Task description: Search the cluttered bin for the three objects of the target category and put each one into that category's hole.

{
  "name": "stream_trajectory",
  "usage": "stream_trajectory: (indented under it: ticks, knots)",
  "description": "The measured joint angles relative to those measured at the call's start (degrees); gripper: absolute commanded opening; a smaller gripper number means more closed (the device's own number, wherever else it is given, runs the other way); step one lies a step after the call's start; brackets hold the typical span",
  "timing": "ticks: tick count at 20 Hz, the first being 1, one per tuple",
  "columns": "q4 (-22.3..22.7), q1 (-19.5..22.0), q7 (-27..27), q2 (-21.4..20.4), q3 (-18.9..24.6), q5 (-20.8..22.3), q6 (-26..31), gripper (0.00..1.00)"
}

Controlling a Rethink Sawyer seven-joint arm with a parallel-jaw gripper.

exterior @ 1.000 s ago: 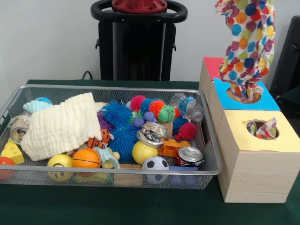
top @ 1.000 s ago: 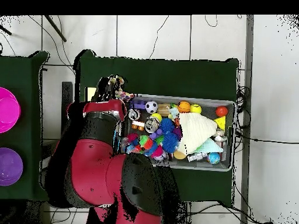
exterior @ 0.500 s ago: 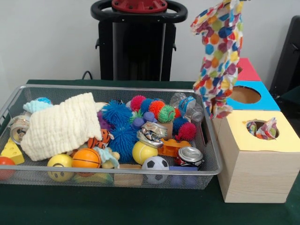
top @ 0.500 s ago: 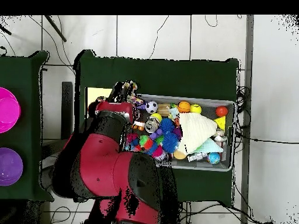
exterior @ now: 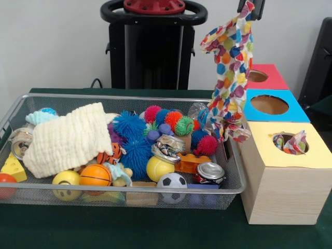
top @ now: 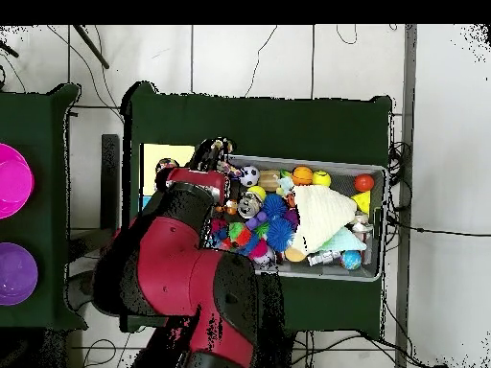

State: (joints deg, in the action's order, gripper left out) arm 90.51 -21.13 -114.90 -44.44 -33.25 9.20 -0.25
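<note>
A polka-dot cloth (exterior: pixel 231 72) hangs long and loose from my gripper (exterior: pixel 250 7), which is shut on its top corner at the upper edge of the front view. The cloth's lower end dangles over the right end of the wire bin (exterior: pixel 129 191), left of the blue-topped hole (exterior: pixel 269 104). A second patterned cloth (exterior: pixel 293 142) sticks out of the yellow-topped hole. In the bin's left half lies a cream cloth (exterior: pixel 67 137), also seen from overhead (top: pixel 321 216). From above, my arm (top: pixel 182 259) hides most of the boxes and the bin's near end.
The bin holds spiky balls (exterior: pixel 129 137), a soccer ball (exterior: pixel 171 181), an orange ball (exterior: pixel 95 175), crushed cans (exterior: pixel 210 171) and a plastic bottle (exterior: pixel 207 117). Behind the blue hole is the red-topped hole (exterior: pixel 258 76). The pedestal (exterior: pixel 153 46) stands behind the bin.
The polka-dot cloth has come away from the blue hole and swung left with my gripper, so it now hangs over the bin's right end.
</note>
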Motion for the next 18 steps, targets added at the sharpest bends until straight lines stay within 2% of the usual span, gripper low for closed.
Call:
stream_trajectory:
  ticks: [12,13,15,18]
  knots:
    - [-0.46,-7.26,0.0,3.27,-8.0,-8.43,0.01,0.0]
    - [-0.71,-8.86,0.0,4.44,-9.62,-10.42,0.01,0.0]
    - [-0.81,-9.44,0.0,4.92,-10.21,-11.17,0.02,0.0]
    - [-1.39,-11.98,0.0,7.43,-12.86,-14.7,0.01,0.0]
